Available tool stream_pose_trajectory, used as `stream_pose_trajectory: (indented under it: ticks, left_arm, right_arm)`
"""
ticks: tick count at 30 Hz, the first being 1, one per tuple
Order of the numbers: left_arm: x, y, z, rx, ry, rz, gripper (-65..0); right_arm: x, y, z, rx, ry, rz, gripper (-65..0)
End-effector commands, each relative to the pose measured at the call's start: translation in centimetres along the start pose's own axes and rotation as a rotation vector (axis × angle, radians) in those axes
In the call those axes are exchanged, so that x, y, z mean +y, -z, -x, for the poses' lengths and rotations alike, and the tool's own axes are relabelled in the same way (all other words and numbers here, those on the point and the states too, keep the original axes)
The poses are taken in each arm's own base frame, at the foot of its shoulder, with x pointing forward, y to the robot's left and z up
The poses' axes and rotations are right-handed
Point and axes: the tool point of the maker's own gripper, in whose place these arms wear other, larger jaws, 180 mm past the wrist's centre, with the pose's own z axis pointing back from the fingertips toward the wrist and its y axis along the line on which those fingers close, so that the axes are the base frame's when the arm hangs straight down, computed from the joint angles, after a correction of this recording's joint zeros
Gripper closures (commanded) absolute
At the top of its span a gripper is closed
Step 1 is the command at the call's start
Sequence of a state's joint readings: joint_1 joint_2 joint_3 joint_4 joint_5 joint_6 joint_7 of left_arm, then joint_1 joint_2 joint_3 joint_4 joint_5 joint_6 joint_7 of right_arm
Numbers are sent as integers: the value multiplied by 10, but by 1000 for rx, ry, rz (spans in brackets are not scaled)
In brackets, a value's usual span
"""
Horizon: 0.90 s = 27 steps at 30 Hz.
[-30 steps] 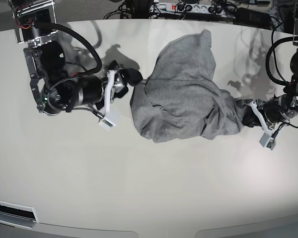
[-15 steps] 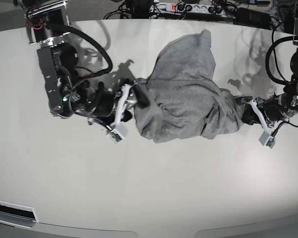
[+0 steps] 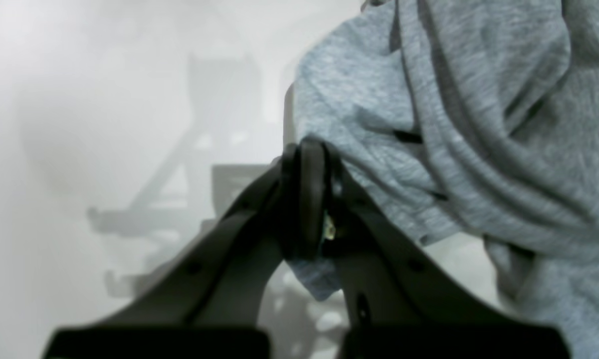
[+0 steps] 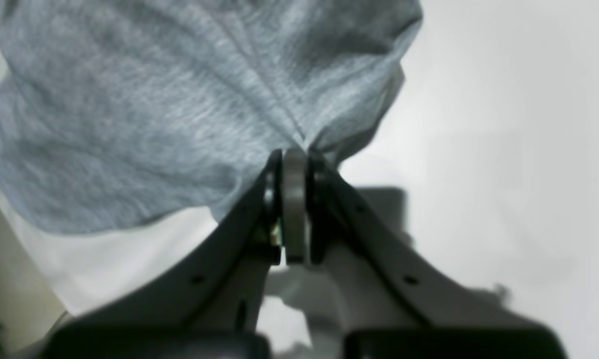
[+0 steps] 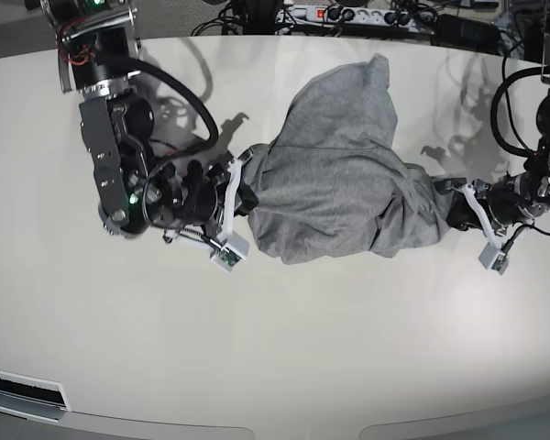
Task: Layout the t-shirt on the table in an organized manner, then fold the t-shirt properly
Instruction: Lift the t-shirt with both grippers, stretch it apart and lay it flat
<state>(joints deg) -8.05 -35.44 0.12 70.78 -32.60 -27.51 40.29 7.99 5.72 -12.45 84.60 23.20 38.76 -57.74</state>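
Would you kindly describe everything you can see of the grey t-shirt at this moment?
The t-shirt is heather-grey knit, cotton by the look of it, lying crumpled in a rumpled heap on the off-white table, one part reaching toward the far edge. Only plain grey shows in the base view; no lettering is legible. Deep folds run across it. The right gripper is shut on one side of the fabric, and the left gripper is shut on the opposite side.
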Motion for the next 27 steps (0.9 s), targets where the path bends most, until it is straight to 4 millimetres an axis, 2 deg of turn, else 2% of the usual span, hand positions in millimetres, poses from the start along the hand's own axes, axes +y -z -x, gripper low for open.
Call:
stream_pose_trajectory:
  ticks: [1,4,7,12,19,22,27]
  left_arm:
    - [22,-17,-29,-61,30,-46,0]
    - [47,-39,-41,-59,79,-106,0]
    - [62,-61,-51,-67,112,-136,0]
    - [71,-90,-70,-85,184,-166,0]
    - [78,-134,-107,-107,364,-257,0]
    - [80,-155,-129,-155,417,-305,0]
    - [87,-194,-170,-286,441,-387,0]
  right_arm:
    - [-13,-18,-29,-66,-59,39,0]
    - [-27,-49,-43,-73,-142,126,0]
    - [-42,-84,-53,-99,-188,229,0]
    - [-78,-126,-53,-146,-158,358,0]
    - [-121,-177,-46,-254,22,462,0]
    - [-129,-196,-47,-312,51,467,0]
    - [-120,-209,-55,-380,4,389,0]
